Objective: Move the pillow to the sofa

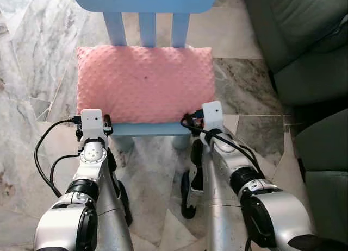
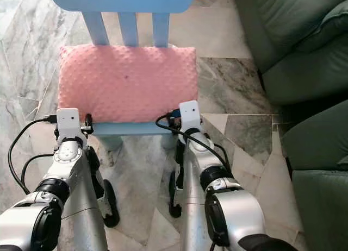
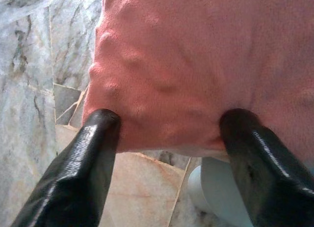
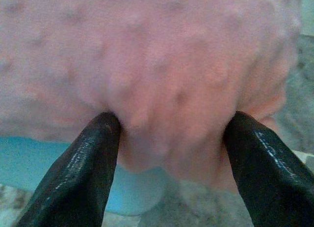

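Observation:
A pink dimpled pillow (image 1: pixel 144 82) lies flat on the seat of a light blue chair (image 1: pixel 147 129). Both arms reach to the pillow's near edge, the left wrist (image 1: pixel 91 123) at its near left corner and the right wrist (image 1: pixel 212 116) at its near right corner. My left gripper (image 3: pixel 169 121) is open, its black fingers (image 3: pixel 95 143) spread wide with the pillow's edge bulging between the tips. My right gripper (image 4: pixel 169 124) is likewise open, its fingers (image 4: pixel 95 148) on either side of the pillow's corner and touching the fabric.
A dark green sofa (image 1: pixel 304 44) stands to the right, close beside the chair. The chair's slatted back (image 1: pixel 147 23) rises behind the pillow. Grey marble floor (image 1: pixel 32 71) surrounds the chair on the left and in front.

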Tool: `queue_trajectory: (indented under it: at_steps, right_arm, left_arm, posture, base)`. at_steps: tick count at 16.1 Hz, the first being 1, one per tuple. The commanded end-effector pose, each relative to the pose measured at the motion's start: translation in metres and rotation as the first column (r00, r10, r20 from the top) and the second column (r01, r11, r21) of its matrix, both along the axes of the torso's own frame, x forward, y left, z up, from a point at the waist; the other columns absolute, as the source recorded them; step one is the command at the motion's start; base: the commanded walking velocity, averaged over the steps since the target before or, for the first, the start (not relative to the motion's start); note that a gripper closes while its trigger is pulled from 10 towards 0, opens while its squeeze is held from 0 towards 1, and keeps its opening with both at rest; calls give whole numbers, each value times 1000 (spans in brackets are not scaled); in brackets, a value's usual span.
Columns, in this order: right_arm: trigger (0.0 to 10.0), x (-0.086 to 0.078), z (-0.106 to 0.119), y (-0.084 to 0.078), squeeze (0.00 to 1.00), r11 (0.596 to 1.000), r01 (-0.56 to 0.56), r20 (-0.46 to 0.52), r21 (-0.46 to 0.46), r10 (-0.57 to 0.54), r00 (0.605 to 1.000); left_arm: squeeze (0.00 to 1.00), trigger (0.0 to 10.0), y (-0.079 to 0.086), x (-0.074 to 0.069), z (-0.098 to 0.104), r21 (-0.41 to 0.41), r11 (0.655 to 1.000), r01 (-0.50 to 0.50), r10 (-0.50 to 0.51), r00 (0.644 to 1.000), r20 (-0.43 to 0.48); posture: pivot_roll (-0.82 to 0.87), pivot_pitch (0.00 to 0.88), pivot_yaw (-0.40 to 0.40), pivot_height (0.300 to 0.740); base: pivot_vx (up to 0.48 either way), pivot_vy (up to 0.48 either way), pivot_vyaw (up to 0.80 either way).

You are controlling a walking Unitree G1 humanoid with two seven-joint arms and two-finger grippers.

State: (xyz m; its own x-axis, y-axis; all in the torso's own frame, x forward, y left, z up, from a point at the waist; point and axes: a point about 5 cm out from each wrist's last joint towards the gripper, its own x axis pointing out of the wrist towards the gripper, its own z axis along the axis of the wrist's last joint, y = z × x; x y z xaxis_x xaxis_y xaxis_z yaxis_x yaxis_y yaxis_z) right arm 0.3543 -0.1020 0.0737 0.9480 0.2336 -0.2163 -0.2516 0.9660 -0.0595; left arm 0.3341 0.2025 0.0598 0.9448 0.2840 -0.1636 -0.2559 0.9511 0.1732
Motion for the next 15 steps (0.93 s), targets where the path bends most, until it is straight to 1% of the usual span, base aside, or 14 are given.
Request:
queue_trajectory:
  at_steps: [1,2,3,4,6,10,12,15]
  right_arm:
    - [0,-8,-15,-9,0,999,32,-53,-33,-33,998]
    - [0,-9,-18,-14,0,998,58,-66,-31,-60,996]
    - [0,-10,-20,-18,0,996,77,-74,-50,-80,994]
    - [0,-10,-22,-22,0,994,103,-86,-39,-107,991]
    - [0,-10,-21,-21,0,994,103,-85,-43,-107,991]
    - [0,-7,-18,-21,0,993,108,-80,-45,-111,991]
    - [0,-7,-18,-22,0,993,111,-81,-44,-114,990]
    - [0,-8,-19,-25,0,992,119,-89,-39,-122,989]
  left_arm:
    - [0,0,-1,-12,-19,-4,1000,-3,3,997,-71]
    - [0,0,-1,-12,-19,-1,1000,-2,2,998,-70]
    - [0,0,0,-12,-19,2,1000,-5,5,998,-69]
    - [0,0,2,-12,-18,17,1000,-9,10,998,-65]
    - [0,0,4,-12,-17,45,999,-12,14,998,-61]
    - [0,0,21,-12,-12,142,989,-44,52,997,-51]
    - [0,0,26,-12,-10,144,988,-49,56,997,-50]
    - [0,0,24,-12,-10,139,989,-48,55,997,-50]
  posture:
    - [71,465,-94,517]
    - [71,465,-94,517]
    - [70,465,-95,517]
    - [69,465,-98,517]
    - [69,461,-99,517]
    - [72,456,-102,517]
    - [71,456,-103,517]
    - [70,456,-105,517]
  base:
    - [0,0,0]
    - [0,0,0]
    - [0,0,0]
    - [0,0,0]
    - [0,0,0]
    - [0,0,0]
    - [0,0,0]
    - [0,0,0]
